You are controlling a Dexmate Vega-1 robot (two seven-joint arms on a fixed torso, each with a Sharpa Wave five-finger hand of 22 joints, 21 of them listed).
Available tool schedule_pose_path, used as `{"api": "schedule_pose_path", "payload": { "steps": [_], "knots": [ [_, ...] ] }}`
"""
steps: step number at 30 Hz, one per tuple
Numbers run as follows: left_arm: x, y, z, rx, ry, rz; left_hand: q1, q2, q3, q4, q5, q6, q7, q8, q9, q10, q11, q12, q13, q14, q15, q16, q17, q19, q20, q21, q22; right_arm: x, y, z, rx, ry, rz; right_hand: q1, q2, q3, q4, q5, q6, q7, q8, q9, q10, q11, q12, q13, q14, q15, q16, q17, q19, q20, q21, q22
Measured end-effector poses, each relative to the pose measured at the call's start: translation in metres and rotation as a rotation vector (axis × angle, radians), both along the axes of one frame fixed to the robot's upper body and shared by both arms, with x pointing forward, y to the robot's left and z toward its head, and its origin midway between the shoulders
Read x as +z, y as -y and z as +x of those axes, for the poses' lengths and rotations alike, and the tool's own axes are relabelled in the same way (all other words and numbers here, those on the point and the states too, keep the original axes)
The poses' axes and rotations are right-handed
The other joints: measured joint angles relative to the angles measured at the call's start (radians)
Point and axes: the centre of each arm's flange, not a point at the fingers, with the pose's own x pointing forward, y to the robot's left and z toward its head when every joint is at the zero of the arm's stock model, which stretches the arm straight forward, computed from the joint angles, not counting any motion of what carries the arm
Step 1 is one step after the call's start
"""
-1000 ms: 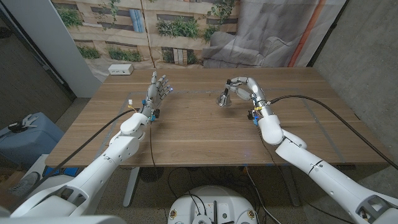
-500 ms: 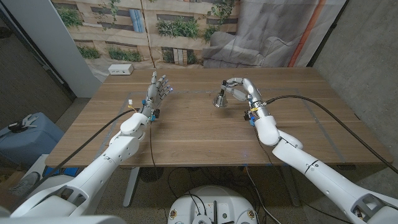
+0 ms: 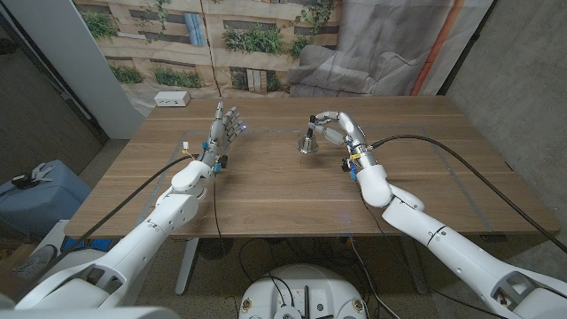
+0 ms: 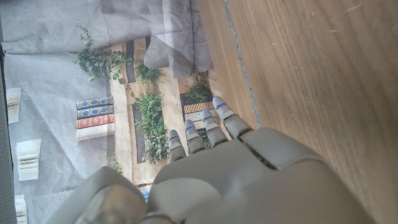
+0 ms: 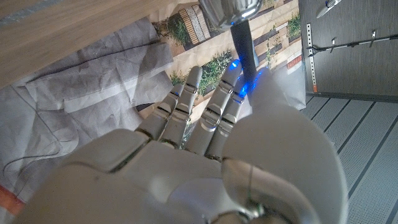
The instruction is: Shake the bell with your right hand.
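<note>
A small silver bell (image 3: 306, 145) with a dark handle hangs just above the table (image 3: 283, 190), tilted, its handle pinched by my right hand (image 3: 334, 125) at the far middle right. The right wrist view shows the bell (image 5: 229, 9) and its dark handle (image 5: 246, 50) held between the fingertips (image 5: 231, 73). My left hand (image 3: 225, 129) stands upright at the far middle left, fingers straight and apart, holding nothing. In the left wrist view, the left hand (image 4: 217, 168) reaches over bare wood.
A white power strip (image 3: 172, 99) lies at the table's far left corner. Black cables (image 3: 461, 159) run from both wrists across the wood. A plant-print backdrop (image 3: 221, 40) and grey cloth (image 3: 354, 53) hang behind the far edge.
My right hand has swung toward picture left with the bell, which has shifted left and tilted. The left hand has stayed still.
</note>
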Motion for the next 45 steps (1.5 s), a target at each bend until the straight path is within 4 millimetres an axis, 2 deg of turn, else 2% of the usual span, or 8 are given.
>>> {"api": "schedule_pose_path", "payload": {
  "steps": [25,45],
  "knots": [
    [0.0,0.0,0.0,0.0,0.0,0.0,0.0,0.0,0.0,0.0,0.0,0.0,0.0,0.0,0.0,0.0,0.0,0.0,0.0,0.0,0.0,0.0,0.0,0.0,0.0,0.0,0.0,-0.011,-0.018,0.009,0.001,0.019,-0.084,0.0,0.0,0.0,0.0,0.004,0.0,0.001,-0.003,-0.001,-0.009,-0.002,0.0,0.008,0.0,0.0,-0.004,0.0,0.0,0.0,0.0,0.0],
    [0.0,0.0,0.0,0.0,0.0,0.0,0.0,0.0,0.0,0.0,0.0,0.0,0.0,0.0,0.0,0.0,0.0,0.0,0.0,0.0,0.0,0.0,0.0,0.0,0.0,0.0,0.0,-0.023,-0.025,0.022,-0.017,-0.016,-0.151,-0.007,-0.004,-0.014,0.008,0.003,-0.004,0.004,-0.004,0.005,-0.018,-0.003,-0.011,0.009,-0.009,-0.002,-0.008,0.0,0.0,0.0,0.0,0.0]
  ]
}}
